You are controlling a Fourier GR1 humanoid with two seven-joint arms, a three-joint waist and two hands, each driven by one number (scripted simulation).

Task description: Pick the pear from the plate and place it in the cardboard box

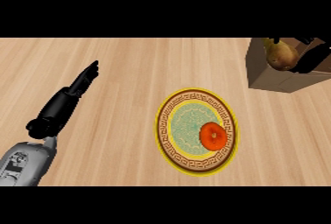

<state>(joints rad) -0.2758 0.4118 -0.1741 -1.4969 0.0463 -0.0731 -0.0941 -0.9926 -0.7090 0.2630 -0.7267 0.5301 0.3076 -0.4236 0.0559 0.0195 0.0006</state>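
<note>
Head view shows a pale wooden bench (116,61) filling the scene, its planks running up and down the frame. At the left, a grey forearm (24,164) rises from the lower edge and ends in the black left hand (63,105), which lies over the bench with its fingers straight and stretched toward the upper right, holding nothing. Near the middle sits a round plate (169,131) with a yellow rim, a brown patterned band and a pale green centre; it looks taller than wide. In the upper right corner stands the open cardboard box (278,78), well apart from the plate. Over the box's right side is the right hand (313,57), dark and partly cut off by the frame's edge; whether its fingers are curled or straight cannot be told. The pear (282,56), yellow-brown and upright, is over the box's opening, just beside that hand. On the plate's right half lies a small round orange-red fruit (213,136).
</note>
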